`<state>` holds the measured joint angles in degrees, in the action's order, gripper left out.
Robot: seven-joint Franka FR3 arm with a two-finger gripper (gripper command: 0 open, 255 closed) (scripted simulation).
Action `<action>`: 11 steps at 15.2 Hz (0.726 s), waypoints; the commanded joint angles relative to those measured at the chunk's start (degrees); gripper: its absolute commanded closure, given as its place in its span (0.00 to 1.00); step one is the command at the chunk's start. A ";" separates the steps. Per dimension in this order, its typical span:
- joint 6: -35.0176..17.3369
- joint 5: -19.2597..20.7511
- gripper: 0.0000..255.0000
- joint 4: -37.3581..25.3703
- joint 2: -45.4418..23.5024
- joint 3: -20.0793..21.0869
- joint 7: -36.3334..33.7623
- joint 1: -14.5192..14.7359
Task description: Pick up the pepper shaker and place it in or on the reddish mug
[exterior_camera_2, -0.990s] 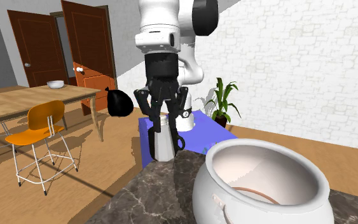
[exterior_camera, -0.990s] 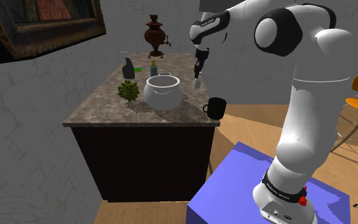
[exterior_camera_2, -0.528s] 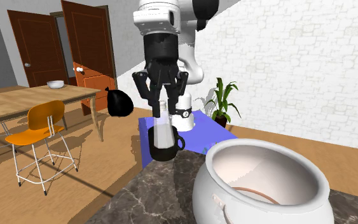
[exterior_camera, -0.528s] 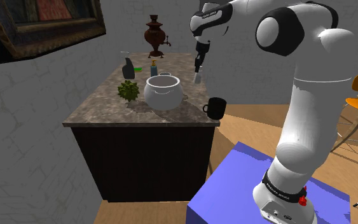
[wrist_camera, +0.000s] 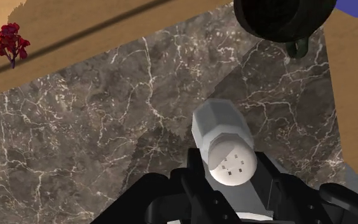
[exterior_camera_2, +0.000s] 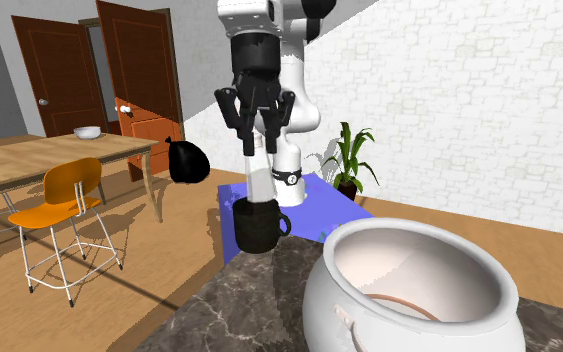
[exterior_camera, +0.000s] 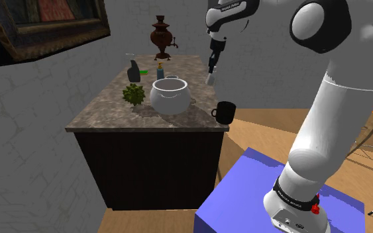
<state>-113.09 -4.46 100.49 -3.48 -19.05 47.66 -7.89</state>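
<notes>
Shoulder view places us beside the stand as the white arm's black gripper (exterior_camera: 211, 71) pinches the pale pepper shaker (exterior_camera: 209, 80) by its top, high above the marble counter (exterior_camera: 105, 109). We see the shaker hanging upright in the air, right of the white pot (exterior_camera: 170, 96) and up and left of the mug (exterior_camera: 225, 112), which is drawn black and stands at the counter's near right corner. In the second exterior view, the gripper (exterior_camera_2: 255, 140) holds the shaker (exterior_camera_2: 257, 178) in line with the mug (exterior_camera_2: 259, 228), its base just over the rim as that camera sees it. The pot (exterior_camera_2: 409, 290) looms close to the lens. In the wrist view we look past the fingers (wrist_camera: 196, 175) clasping the shaker's holed cap (wrist_camera: 225, 143), while the mug (wrist_camera: 279, 16) sits apart from it near the counter's (wrist_camera: 95, 127) edge.
</notes>
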 commanded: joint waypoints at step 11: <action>0.57 7.69 1.00 21.30 23.02 1.86 -4.09 -0.48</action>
<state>-112.14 3.04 120.85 18.98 -17.28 43.71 -8.31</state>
